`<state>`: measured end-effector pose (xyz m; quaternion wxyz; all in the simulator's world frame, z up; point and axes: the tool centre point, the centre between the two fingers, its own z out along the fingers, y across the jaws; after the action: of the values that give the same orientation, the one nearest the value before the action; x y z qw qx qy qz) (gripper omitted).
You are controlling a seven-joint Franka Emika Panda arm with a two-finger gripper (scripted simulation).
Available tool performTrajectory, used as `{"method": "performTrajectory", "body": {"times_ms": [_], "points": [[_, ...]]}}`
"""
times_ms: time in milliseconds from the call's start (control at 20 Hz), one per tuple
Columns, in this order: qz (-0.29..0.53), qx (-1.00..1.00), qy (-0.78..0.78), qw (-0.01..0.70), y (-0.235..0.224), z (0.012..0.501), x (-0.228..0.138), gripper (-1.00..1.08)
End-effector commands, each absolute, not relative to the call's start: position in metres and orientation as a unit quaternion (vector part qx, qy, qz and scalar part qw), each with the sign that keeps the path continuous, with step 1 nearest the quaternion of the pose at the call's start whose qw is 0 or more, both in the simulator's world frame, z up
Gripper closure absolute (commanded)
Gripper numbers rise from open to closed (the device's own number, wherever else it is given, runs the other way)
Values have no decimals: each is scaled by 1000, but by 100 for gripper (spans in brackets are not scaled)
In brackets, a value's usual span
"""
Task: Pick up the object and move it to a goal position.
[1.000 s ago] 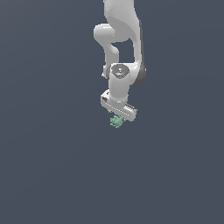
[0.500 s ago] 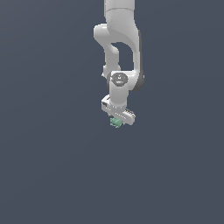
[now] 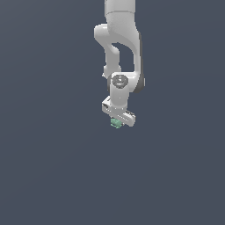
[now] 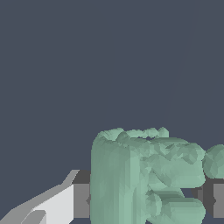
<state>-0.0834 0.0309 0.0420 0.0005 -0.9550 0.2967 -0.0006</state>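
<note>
The object (image 3: 116,124) is a tiny pale mint-green lumpy block, held under the white arm's gripper (image 3: 117,123) in the exterior view, near the picture's middle. The gripper is shut on it, and most of the object shows below the gripper there. In the wrist view the object (image 4: 144,175) looms large and blocky between the two fingers, with one white and grey finger (image 4: 65,203) pressed on one side and a sliver of the other finger (image 4: 217,199) on the opposite side. No goal marker shows in either view.
A plain dark blue-grey background fills both views. The white arm (image 3: 121,52) comes down from the exterior view's upper edge.
The wrist and gripper have moved a little lower with the object held; the arm's elbow has straightened somewhat.
</note>
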Motion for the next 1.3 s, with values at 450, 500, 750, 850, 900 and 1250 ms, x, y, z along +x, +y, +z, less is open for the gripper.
{"method": "performTrajectory", "body": {"times_ms": [450, 500, 750, 850, 900, 1250], "points": [[-1, -955, 297, 0, 23, 46, -87, 108], [-1, -955, 297, 0, 19, 48, -88, 108], [0, -955, 297, 1, -10, 63, -99, 108], [0, -955, 297, 1, -27, 72, -105, 108], [0, -955, 297, 1, -36, 77, -108, 108], [0, -955, 297, 1, -102, 111, -130, 108]]}}
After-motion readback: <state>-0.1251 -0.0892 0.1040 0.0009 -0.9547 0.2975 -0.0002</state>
